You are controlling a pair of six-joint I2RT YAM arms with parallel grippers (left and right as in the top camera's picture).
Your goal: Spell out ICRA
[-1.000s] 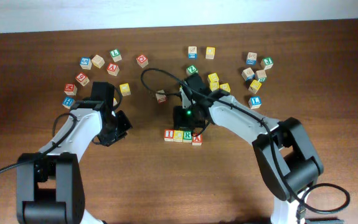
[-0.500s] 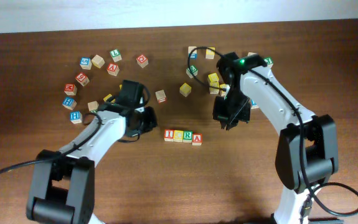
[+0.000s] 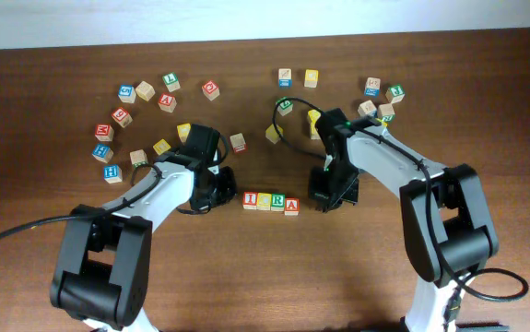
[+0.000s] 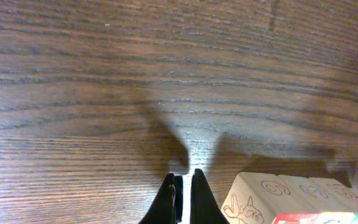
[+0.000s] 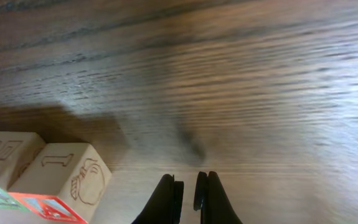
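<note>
A row of four letter blocks reading I, C, R, A lies at the table's centre. My left gripper sits low on the table just left of the row; in the left wrist view its jaws are shut and empty, with the row's end block to their right. My right gripper sits just right of the row; in the right wrist view its jaws are shut and empty, with the row's end block to their left.
Several loose letter blocks lie at the back left and back right. A yellow block and a wooden block lie behind the row. Cables loop over the right arm.
The left arm has moved right, up to the row's left end. The right arm has swung from just behind the row to its right end.
</note>
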